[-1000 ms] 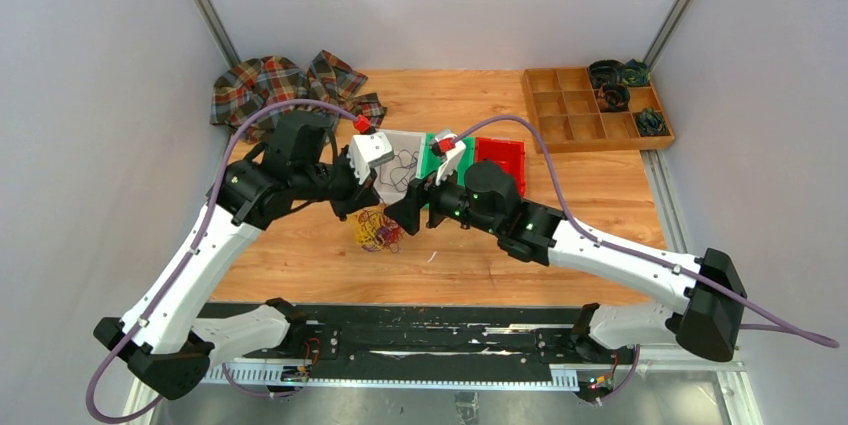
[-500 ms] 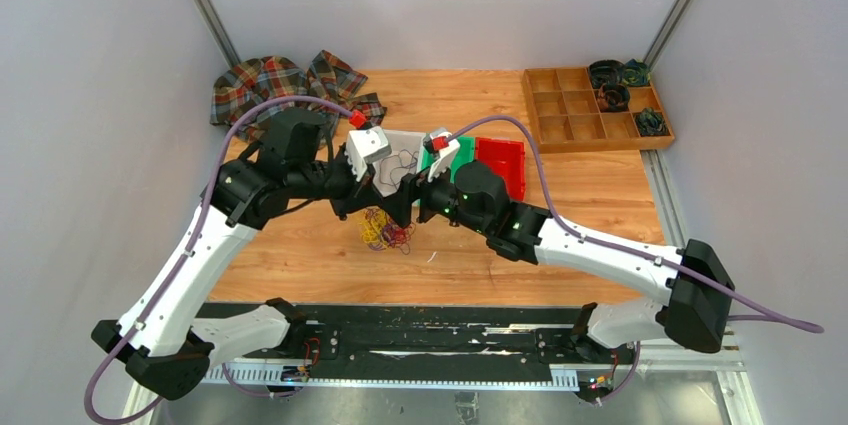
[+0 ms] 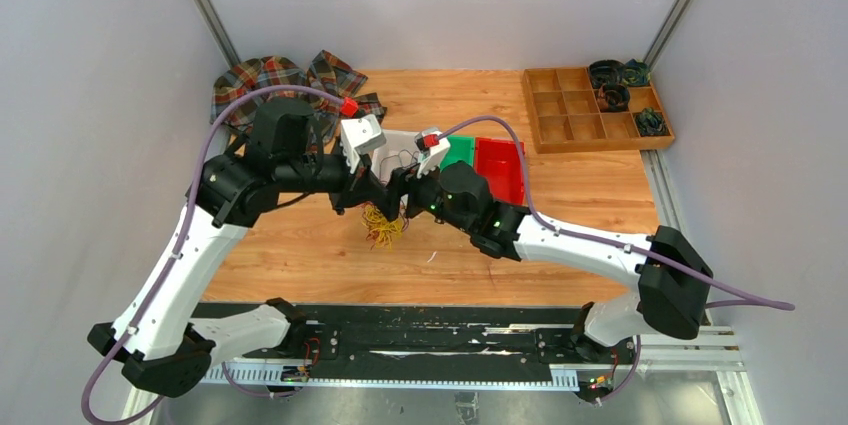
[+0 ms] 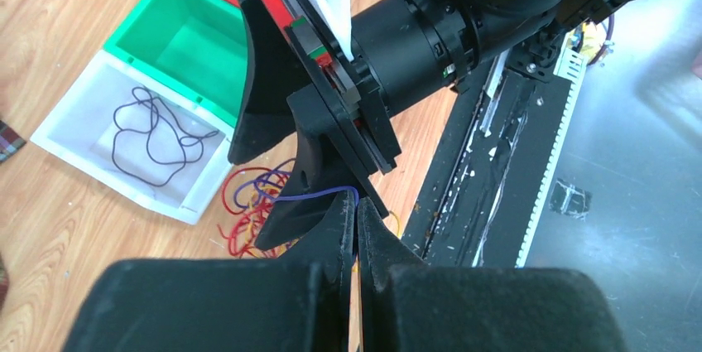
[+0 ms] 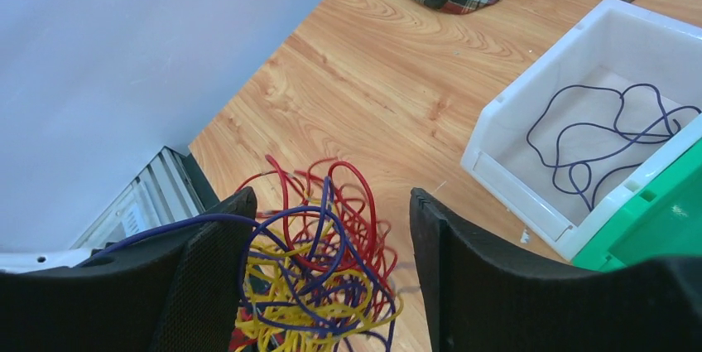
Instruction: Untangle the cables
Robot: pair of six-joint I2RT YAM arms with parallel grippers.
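We found the tangle of red, yellow and purple cables (image 5: 319, 286) over the wooden table (image 5: 372, 79), between the spread jaws of the right gripper (image 5: 331, 203). The left gripper (image 4: 358, 211) was clenched on one purple strand (image 4: 314, 196). A white plastic bin (image 5: 488, 153) stood near.

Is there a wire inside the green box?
No, the green box is empty; the only boxed wire lies in the white box beside it.

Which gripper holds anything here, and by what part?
The left gripper pinches a single purple cable strand running out of the tangle. The right gripper is open astride the tangle, holding nothing.
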